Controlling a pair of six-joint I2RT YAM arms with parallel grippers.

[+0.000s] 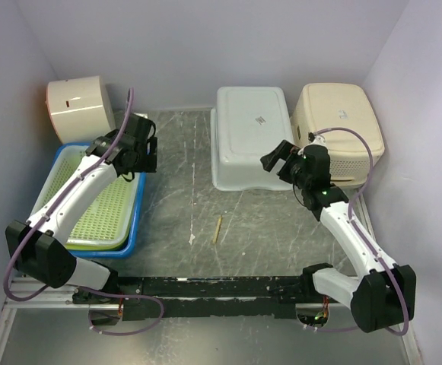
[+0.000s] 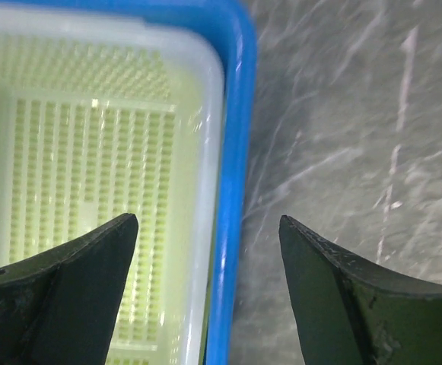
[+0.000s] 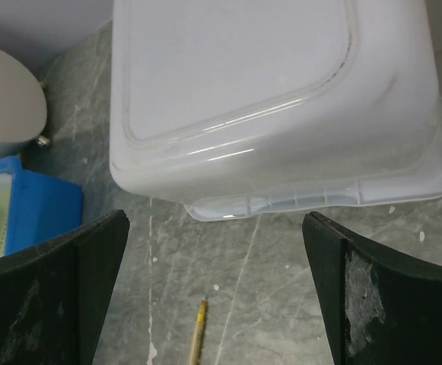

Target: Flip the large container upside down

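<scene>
Top external view is showing the large white plastic container lying bottom-up, rim on the table, so the flip is looking done. The right gripper is hovering just beside its near right corner, jaws wide and empty. The left gripper, well left of it, is gaping over the blue plastic tray. The top external and right wrist views are catching a yellow pencil near the container's rim.
</scene>
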